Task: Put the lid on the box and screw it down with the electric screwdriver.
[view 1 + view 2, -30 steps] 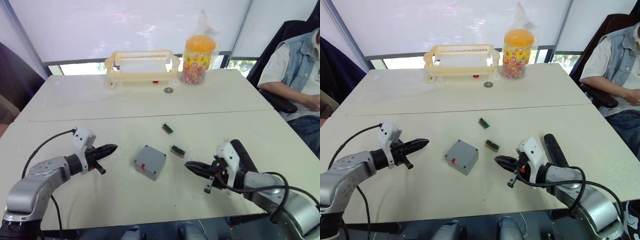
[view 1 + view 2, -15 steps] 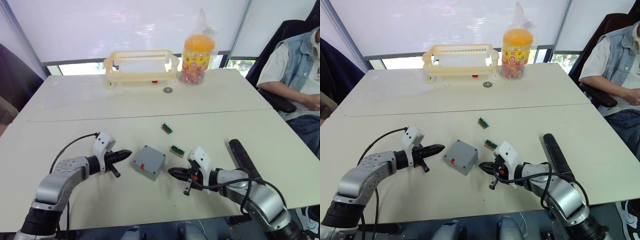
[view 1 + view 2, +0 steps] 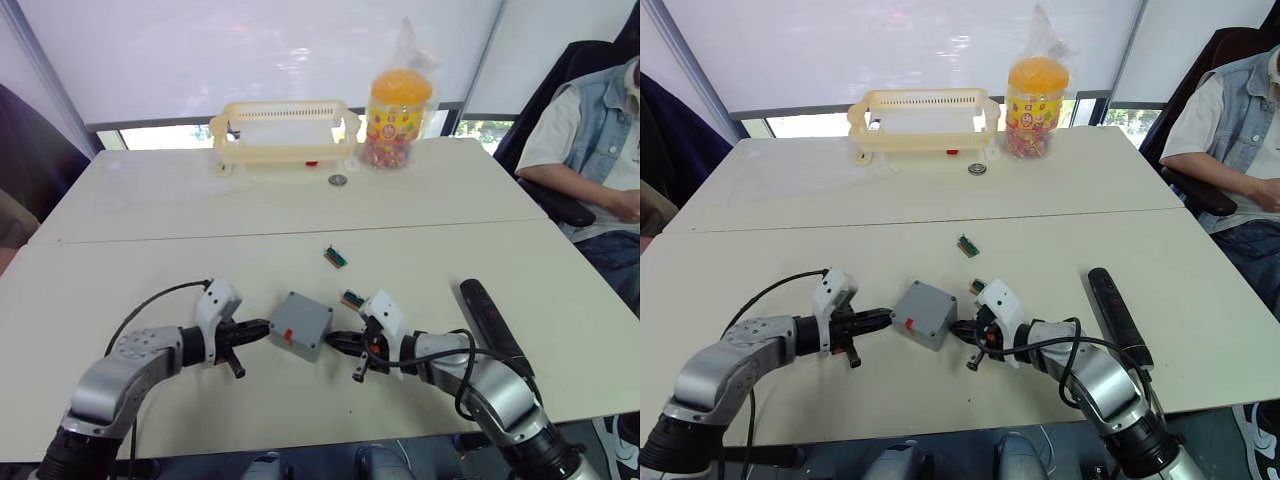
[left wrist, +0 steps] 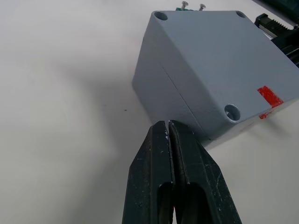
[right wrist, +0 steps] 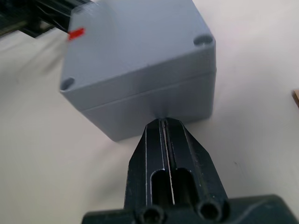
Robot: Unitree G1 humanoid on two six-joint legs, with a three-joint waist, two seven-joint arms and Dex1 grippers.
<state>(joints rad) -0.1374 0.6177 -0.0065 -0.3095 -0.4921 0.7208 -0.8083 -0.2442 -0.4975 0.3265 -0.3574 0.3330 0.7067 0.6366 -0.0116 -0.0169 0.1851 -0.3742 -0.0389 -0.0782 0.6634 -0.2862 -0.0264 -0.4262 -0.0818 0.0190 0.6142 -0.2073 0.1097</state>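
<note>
a: going left to right, the left gripper (image 3: 262,326) has its fingers pressed together on nothing, tips just at the side of the box (image 3: 300,324).

b: and the box sits near the middle of the front table (image 3: 150,270), closer to the near edge. the lid (image 4: 219,56) looks already seated on it, though the seam is faint, so i'd hedge there.

a: on its other side the right gripper (image 3: 333,343) is also closed tight and empty, tips against the opposite wall. the electric screwdriver (image 3: 492,314) lies untouched toward the right edge.

b: the risk i see is both closed tips squeezing inward off-centre, which could spin or skid the box on the smooth top.

a: or nudge the lid off its screw holes, if it's only resting there. the green-brown blocks (image 3: 352,298) just behind could get bumped too.
</note>
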